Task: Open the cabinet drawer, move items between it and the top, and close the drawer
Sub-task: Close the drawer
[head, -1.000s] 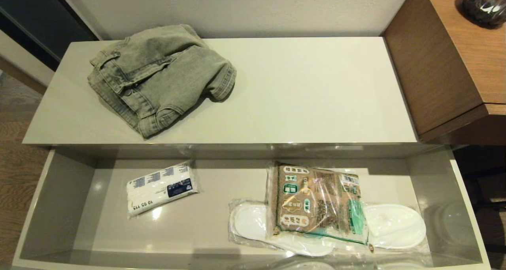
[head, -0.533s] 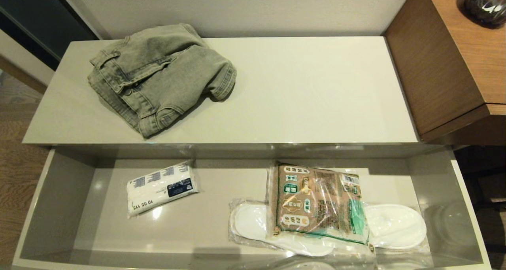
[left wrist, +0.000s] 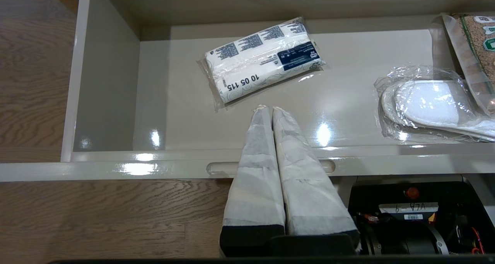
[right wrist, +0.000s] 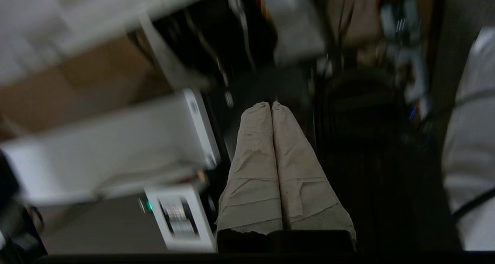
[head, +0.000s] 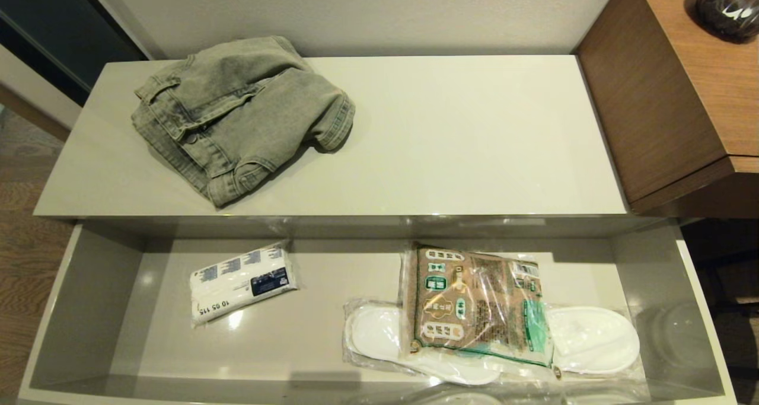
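The cabinet drawer (head: 89, 310) stands pulled out below the top (head: 462, 138). Folded grey jeans (head: 237, 117) lie on the left part of the top. The clear packet with brown contents (head: 474, 304) rests in the drawer's right half, partly over wrapped white slippers (head: 593, 337). In the left wrist view my left gripper (left wrist: 267, 108) is shut and empty, above the drawer's front rim (left wrist: 154, 167) over an oblong notch (left wrist: 216, 168), near the white pack. My right gripper (right wrist: 269, 104) is shut and empty, away from the cabinet. Neither gripper appears in the head view.
A small white pack with a dark label (head: 240, 283) (left wrist: 263, 59) lies in the drawer's left half. The slippers (left wrist: 429, 105) lie to its right. A brown wood-grain desk (head: 682, 85) with a dark round object (head: 726, 8) adjoins the cabinet's right end. Wooden floor (left wrist: 34, 82) lies left.
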Robot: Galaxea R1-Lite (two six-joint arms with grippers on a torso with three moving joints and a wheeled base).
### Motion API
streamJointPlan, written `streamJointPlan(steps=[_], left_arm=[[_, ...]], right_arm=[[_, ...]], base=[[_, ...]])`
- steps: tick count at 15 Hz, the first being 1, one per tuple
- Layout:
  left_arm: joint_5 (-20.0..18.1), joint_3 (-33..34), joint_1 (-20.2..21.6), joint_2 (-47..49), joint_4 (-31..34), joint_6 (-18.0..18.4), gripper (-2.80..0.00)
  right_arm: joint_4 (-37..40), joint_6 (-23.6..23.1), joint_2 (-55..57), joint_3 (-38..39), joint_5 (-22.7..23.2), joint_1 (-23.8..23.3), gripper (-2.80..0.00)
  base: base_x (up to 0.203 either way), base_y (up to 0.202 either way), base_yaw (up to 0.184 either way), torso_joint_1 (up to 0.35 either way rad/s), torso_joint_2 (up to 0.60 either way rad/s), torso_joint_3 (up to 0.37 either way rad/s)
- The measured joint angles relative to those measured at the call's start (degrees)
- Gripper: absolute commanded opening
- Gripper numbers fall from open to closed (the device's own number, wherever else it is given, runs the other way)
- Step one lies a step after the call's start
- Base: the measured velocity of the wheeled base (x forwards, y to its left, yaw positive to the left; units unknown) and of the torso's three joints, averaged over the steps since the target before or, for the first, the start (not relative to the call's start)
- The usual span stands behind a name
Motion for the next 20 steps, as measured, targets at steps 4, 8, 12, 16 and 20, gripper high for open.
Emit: streamJointPlan(steps=[4, 8, 12, 16, 20], left_arm=[[-0.01, 0.0, -0.02, 0.0, -0.01, -0.01, -2.8], [0.0, 0.0, 0.0, 0.0, 0.07, -0.01, -2.8], [-0.01, 0.0, 0.06, 0.0, -0.01, 0.0, -2.8], [-0.04, 0.0, 0.0, 0.0, -0.01, 0.01, -2.8], [0.0, 0.0, 0.0, 0.0, 0.0, -0.01, -2.8]], right_arm=[[-0.05, -6.91, -6.33, 15.43, 2.36, -0.15, -2.8], [-14.83, -9.81, -8.37, 27.54, 0.86, -0.28, -2.8], [-24.37, -8.88, -2.79, 32.4, -0.86, -0.3, -2.8], [-31.41, -9.05, 2.94, 35.55, -3.03, -0.3, -2.8], [-34.64, -10.7, 4.82, 35.12, -5.12, -0.15, -2.8]], base=[[0.0, 0.0, 0.0, 0.0, 0.0, 0.0], [0.0, 0.0, 0.0, 0.0, 0.0, 0.0], [0.0, 0.0, 0.0, 0.0, 0.0, 0.0], [0.0, 0.0, 0.0, 0.0, 0.0, 0.0], [0.0, 0.0, 0.0, 0.0, 0.0, 0.0]])
